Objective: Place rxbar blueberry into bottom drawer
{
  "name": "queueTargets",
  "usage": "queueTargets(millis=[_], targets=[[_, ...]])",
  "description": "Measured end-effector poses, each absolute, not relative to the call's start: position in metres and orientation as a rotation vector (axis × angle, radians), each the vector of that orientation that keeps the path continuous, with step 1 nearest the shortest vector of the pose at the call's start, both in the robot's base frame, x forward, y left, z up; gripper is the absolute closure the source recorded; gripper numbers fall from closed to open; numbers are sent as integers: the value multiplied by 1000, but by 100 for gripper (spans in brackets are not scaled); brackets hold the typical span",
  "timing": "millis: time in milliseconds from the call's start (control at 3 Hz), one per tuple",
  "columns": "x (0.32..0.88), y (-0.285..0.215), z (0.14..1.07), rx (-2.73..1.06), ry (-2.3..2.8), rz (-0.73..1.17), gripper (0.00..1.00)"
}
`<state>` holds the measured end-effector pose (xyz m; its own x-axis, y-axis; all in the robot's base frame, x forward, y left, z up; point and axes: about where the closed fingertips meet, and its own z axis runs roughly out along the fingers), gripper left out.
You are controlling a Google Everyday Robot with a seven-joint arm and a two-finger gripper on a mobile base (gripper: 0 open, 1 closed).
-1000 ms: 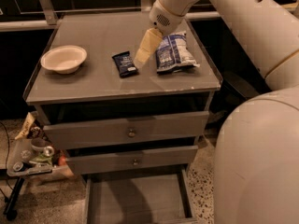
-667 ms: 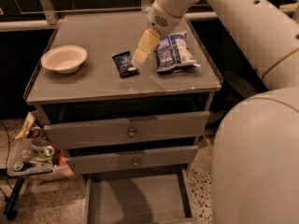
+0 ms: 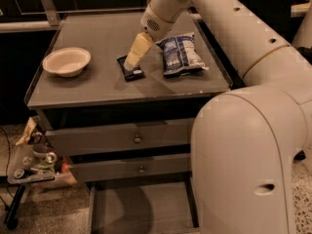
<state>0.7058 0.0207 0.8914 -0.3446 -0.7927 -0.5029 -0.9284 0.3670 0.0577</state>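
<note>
On the cabinet top [image 3: 97, 38], the gripper [image 3: 129, 65] points down at the bar [image 3: 136, 73], touching it or just above it; whether it has a hold I cannot tell; I judge this is the grasp step; next I must secure the bar, lift, and lower it into the open bottom drawer [image 3: 141, 211].

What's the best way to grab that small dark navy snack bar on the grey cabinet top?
Pinch the small dark navy snack bar across its narrow width, at the long edges, from straight above: it lies flat on the grey cabinet top, with no other object against its long edges. The gripper is right over its far end.
</note>
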Motion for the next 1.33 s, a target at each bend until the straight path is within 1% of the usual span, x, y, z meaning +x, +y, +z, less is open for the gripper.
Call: queueTargets(millis=[667,1333], targets=[[718,41,864,-1501,2297,534,0],[727,32,857,-1380,2365,442,0]])
